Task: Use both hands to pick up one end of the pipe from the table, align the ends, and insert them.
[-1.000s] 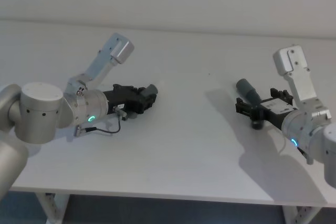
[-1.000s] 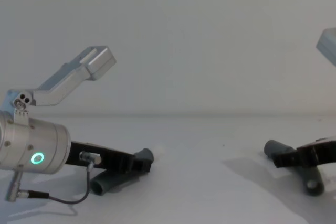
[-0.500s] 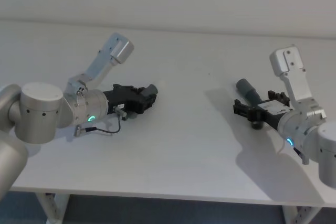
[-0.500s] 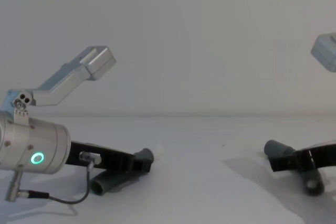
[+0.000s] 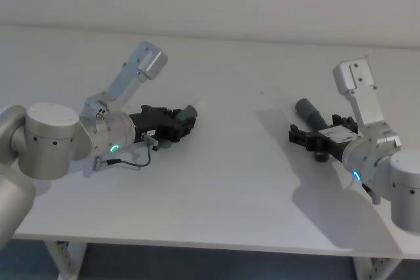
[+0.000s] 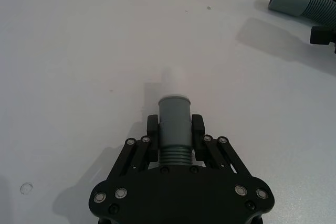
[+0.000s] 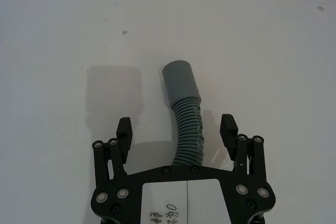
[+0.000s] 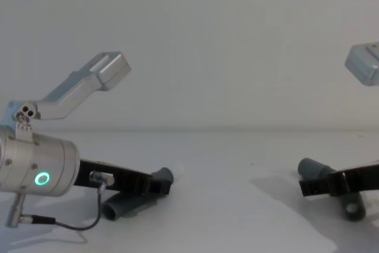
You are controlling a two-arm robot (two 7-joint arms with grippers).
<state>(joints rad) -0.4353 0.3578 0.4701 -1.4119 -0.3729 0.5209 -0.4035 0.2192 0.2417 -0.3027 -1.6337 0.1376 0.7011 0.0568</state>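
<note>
Plainly, in the head view the left pincer (image 5: pixel 182 122) is clenched on the tipped pipe piece (image 5: pixel 190 111), whose end pokes out just ahead of its fingers. The right pincer (image 5: pixel 305 137) sits low, and the collared pipe piece (image 5: pixel 307 111) reaches out ahead of it. A wide bare stretch of desk (image 5: pixel 236 181) lies between the two pincers. The desk's far edge is well beyond both, and its near edge is behind the wrists.

In the left wrist view, the fingers (image 6: pixel 198 128) press both sides of the tipped pipe piece at its smooth end. The grey tip (image 6: pixel 172 74) points forward over bare desk. The collared piece lies far ahead and off to one side.

In the right wrist view, that pincer is released. Its fingers (image 7: pixel 229 125) stand on either side of the collared piece with a gap on each side. The collar (image 7: pixel 179 80) lies ahead of the fingertips. A white label (image 7: pixel 186 195) on the pincer's body carries handwriting, cut by the edge and not readable.

In the chest view, a green ring (image 8: pixel 41 178) glows on the left wrist. The tipped piece's rear end hangs below and behind that pincer. The right pincer enters from the right edge, and the collar shows just ahead of it.
</note>
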